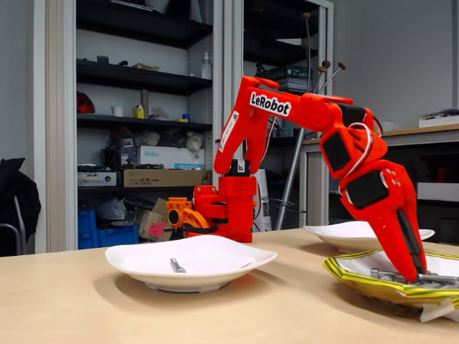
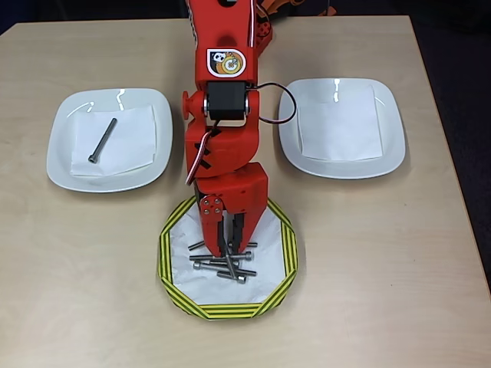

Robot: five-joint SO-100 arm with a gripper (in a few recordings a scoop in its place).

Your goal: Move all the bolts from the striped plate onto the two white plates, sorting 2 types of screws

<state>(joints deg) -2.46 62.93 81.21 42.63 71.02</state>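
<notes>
The striped plate [image 2: 165, 261] [image 1: 344, 271] lies at the table's front middle and holds several silver bolts [image 2: 209, 264] [image 1: 384, 274] in a loose pile. My orange gripper [image 2: 230, 251] [image 1: 416, 276] reaches down into that pile. Its jaws stand narrow around one long bolt [image 2: 230, 266], which lies low in the plate and points away from the tips. In the overhead view the left white plate [image 2: 61, 153] [image 1: 143, 261] carries one long bolt [image 2: 102, 140] [image 1: 176, 266]. The right white plate [image 2: 387, 146] [image 1: 330, 231] holds only a white paper sheet.
The arm's base [image 1: 229, 208] stands at the table's back middle, between the two white plates. Bare wooden table [image 2: 383, 268] surrounds the striped plate on both sides. Shelves and cabinets [image 1: 143, 107] stand behind the table.
</notes>
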